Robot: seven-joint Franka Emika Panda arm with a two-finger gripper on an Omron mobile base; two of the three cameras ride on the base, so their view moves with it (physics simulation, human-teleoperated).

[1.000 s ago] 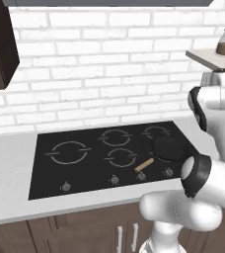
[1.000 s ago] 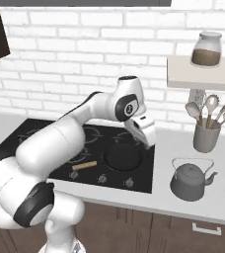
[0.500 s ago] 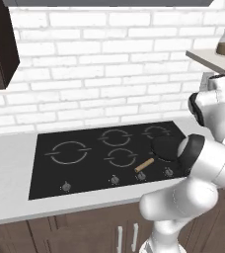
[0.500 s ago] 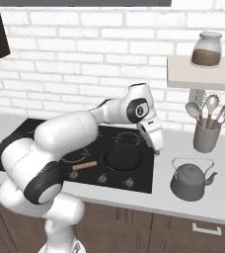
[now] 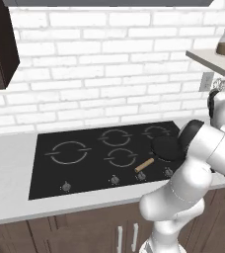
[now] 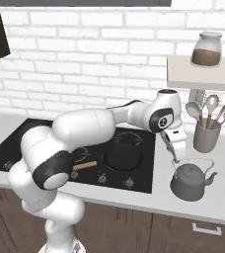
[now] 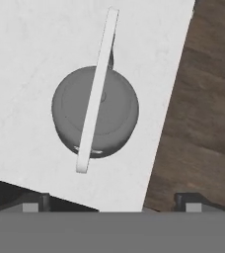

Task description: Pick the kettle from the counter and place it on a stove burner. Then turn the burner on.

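The kettle sits near the counter's front edge. The claw hangs just above its handle, jaws wide, holding nothing.

Arm reaches right; end effector points down, jaws apparently wide.

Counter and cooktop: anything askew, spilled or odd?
Nothing stands out. The squat silver-grey metal kettle stands upright on the pale grey-white counter, the dark round pan sits flat on the black glass cooktop; no spills.
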